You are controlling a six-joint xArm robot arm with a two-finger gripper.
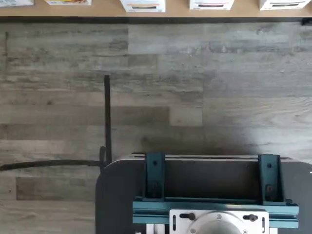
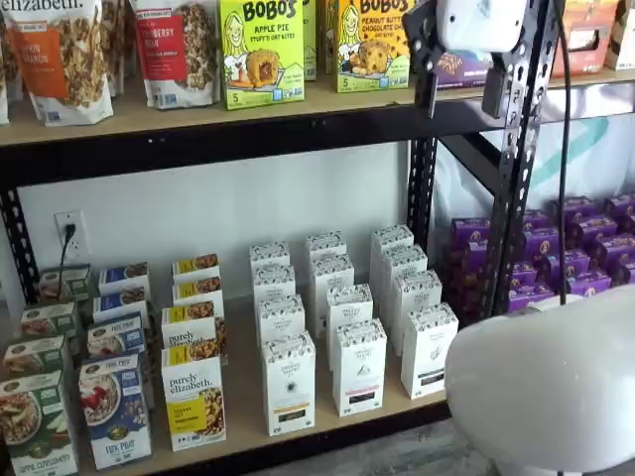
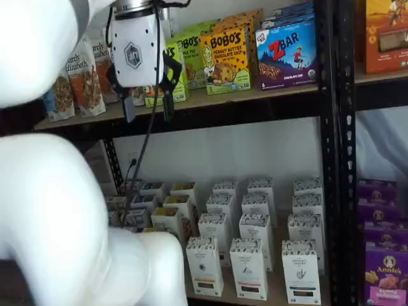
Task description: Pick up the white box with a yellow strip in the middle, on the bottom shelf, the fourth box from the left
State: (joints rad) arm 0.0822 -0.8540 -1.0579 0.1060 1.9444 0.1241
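Observation:
The white box with a yellow strip (image 2: pixel 290 383) stands at the front of the bottom shelf, leftmost of the white boxes; it also shows in a shelf view (image 3: pixel 205 266) and at the edge of the wrist view (image 1: pixel 142 6). My gripper (image 3: pixel 148 115) hangs high in front of the upper shelf, far above the box. A plain gap shows between its two black fingers, and nothing is in them. It also shows in a shelf view (image 2: pixel 459 97) at the top edge.
More white boxes (image 2: pixel 359 365) stand in rows beside and behind the target. Purely Elizabeth boxes (image 2: pixel 193 402) are on its left and purple boxes (image 2: pixel 580 253) on the far right. A black shelf upright (image 2: pixel 518 169) stands between. The arm's white body (image 3: pixel 57 210) fills the foreground. The wrist view shows wood floor (image 1: pixel 195 97).

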